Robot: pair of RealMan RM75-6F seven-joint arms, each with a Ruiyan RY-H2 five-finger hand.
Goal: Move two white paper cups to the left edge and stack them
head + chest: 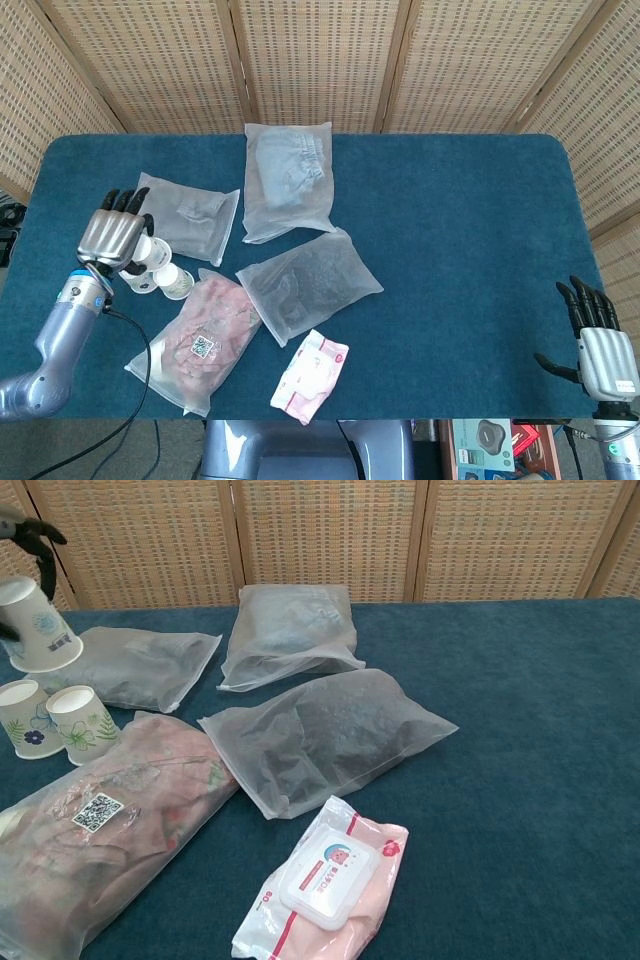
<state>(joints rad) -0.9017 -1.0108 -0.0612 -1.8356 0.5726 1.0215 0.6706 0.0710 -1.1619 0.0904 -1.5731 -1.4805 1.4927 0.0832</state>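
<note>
Cup point(38, 625), white and tilted, sits raised in the left hand point(112, 237), whose fingers point(40, 531) wrap it, above two cups point(55, 723) standing side by side near the desk's point(460, 230) left edge. Right hand point(598, 345) hovers off the right corner, fingers spread, holding nothing.

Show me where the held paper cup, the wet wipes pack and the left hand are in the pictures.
held paper cup point(38, 628): chest view, on its side wall.
wet wipes pack point(325, 882): chest view, on its white lid.
left hand point(113, 234): head view, on its silver back.
</note>
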